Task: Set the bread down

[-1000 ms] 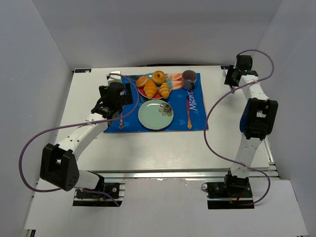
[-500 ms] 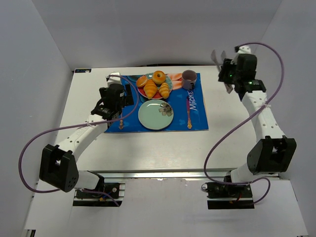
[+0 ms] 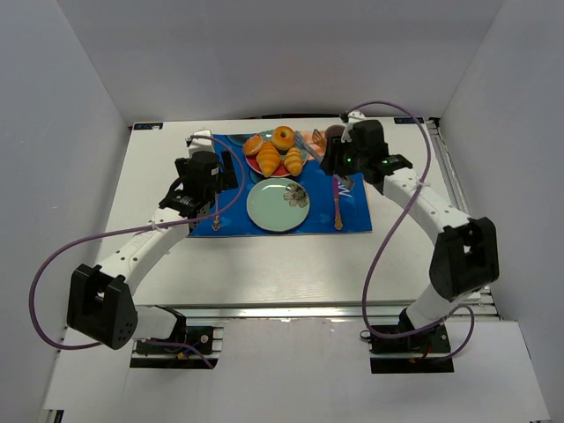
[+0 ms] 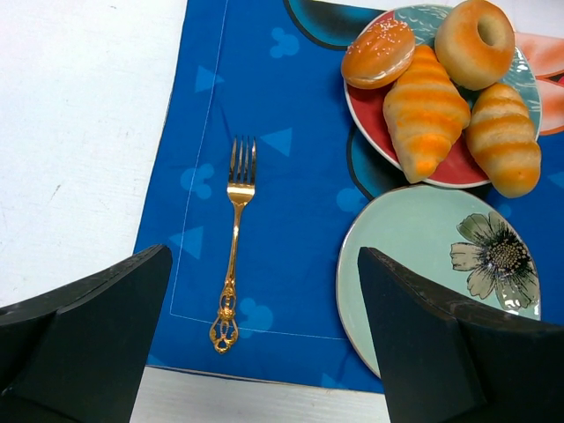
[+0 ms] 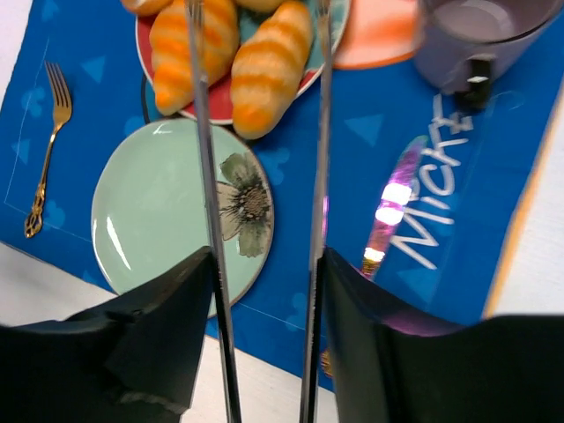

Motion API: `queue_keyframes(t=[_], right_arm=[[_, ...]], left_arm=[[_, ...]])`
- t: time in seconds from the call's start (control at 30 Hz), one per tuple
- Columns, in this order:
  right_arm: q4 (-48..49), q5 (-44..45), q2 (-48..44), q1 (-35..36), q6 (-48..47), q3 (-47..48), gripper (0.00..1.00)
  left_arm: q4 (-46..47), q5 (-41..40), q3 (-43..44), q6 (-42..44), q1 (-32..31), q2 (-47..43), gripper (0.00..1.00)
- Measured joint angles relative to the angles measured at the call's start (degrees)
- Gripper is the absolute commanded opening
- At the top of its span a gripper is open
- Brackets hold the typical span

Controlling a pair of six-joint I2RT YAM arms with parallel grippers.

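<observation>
Right of red plate [image 4: 458, 174], R gripper [image 5: 257, 18] is hanging w/ thin arms of held tongs spread apart, framing the bread [image 5: 269, 66], which is lying on that plate beside 2nd croissant [image 5: 172, 44]. L gripper [image 4: 264, 339] is hovering open over blue mat [image 4: 291, 247], nr green plate [image 5: 150, 211].

The whole worktop [image 3: 141, 167] is seen from a fixed camera mounted high behind the arm bases and tilted downward. The left wrist view is taken from close above the blue mat [image 4: 282, 220], looking down between its dark fingers [image 4: 88, 344]. The right wrist view is aimed down between the two thin arms of the held tongs. The green plate [image 3: 264, 207] and red plate [image 4: 454, 172] are shared by all three views, the fork [image 4: 233, 238] by both wrist views.
</observation>
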Motion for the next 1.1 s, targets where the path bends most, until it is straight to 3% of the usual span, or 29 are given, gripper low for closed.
queue_keyframes(t=[0.83, 1.1], right_arm=[[1.03, 4.68, 11.69, 5.75, 1.05, 1.38, 0.61], [-0.28, 5.51, 12.81, 6.40, 0.76, 2.38, 0.43]], left_arm=[[-0.26, 0.13, -0.96, -0.35, 0.00, -0.09, 0.98], [-0.22, 0.13, -1.01, -0.35, 0.00, -0.09, 0.98]])
